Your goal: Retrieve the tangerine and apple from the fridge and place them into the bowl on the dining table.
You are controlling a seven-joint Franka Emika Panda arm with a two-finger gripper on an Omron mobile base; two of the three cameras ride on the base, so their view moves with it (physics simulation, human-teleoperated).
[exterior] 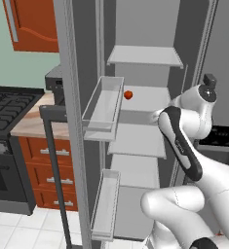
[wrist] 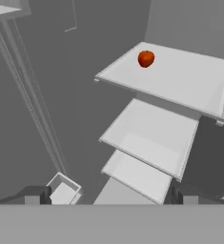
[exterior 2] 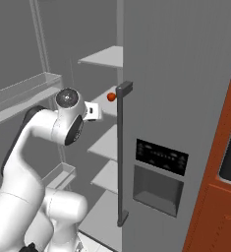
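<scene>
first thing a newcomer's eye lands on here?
The apple: the one spot of red, alone on a white shelf in the open grey fridge. Next, the white arm reaching into the fridge, its gripper open and well short of the fruit. Left of the fridge, a black stove beside red-brown cabinets.

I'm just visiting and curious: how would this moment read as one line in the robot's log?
stage: reaching into open fridge | target: apple on a white shelf | fingers: apart, nothing between them, short of the apple
</scene>
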